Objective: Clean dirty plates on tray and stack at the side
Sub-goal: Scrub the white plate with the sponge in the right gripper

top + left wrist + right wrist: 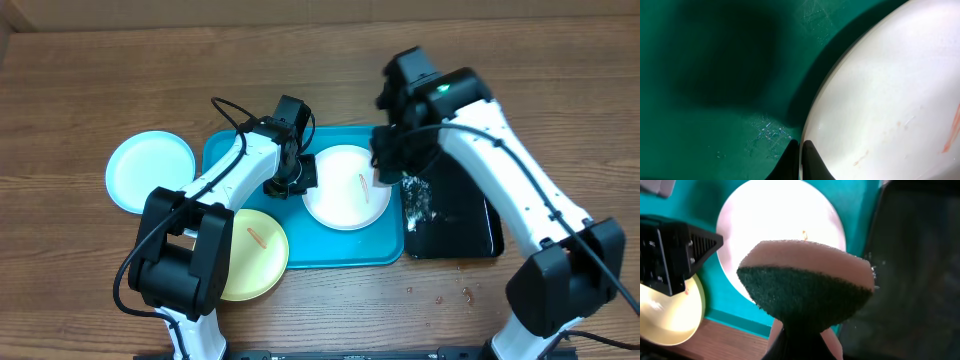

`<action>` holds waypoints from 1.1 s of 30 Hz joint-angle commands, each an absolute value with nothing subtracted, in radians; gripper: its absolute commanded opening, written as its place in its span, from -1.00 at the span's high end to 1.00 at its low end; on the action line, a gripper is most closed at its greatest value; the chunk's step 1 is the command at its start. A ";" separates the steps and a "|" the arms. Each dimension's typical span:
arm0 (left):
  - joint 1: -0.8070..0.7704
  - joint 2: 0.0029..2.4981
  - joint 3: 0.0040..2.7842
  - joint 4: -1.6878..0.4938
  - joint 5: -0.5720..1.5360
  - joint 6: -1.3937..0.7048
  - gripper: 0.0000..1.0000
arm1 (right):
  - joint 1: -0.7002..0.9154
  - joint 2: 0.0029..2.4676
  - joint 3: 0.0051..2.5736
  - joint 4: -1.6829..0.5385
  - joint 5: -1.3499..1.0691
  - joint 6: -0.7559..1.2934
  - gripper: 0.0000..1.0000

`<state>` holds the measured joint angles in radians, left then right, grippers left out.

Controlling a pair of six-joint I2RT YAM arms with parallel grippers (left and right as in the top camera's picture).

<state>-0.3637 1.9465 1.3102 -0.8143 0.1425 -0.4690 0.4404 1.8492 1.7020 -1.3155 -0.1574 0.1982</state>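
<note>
White-shelled left arm point(225, 170), white right arm point(500, 150), black joints point(190, 255), looping black cables point(222, 107), green light point(441, 90), black jaws

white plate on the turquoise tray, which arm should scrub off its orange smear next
Right. The right arm has its jaws shut on the green-and-tan sponge beside the round white plate; the left arm pinches that plate's rim in its jaws, steadying it.

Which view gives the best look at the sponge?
Right wrist: the sponge fills mid-frame, green scouring face and tan top clear, squeezed at its base by the right pincer. Overhead, the right arm hides it. Left wrist shows the white plate and the tray, no sponge.
</note>
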 commanded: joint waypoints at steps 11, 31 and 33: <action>-0.361 1.949 1.325 -0.825 0.150 -0.472 0.91 | 0.522 2.015 1.721 -1.271 -0.001 0.285 0.92; -0.361 1.949 1.325 -0.821 0.150 -0.472 0.92 | 0.522 2.122 1.655 -1.147 -0.001 0.285 0.93; -0.361 1.949 1.325 -0.821 0.150 -0.472 0.91 | 0.522 2.122 1.627 -1.122 -0.001 0.285 0.92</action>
<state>-0.3637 1.9465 1.3102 -0.8219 0.1429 -0.4690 0.5217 2.1223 1.6680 -1.1435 -0.0116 0.2802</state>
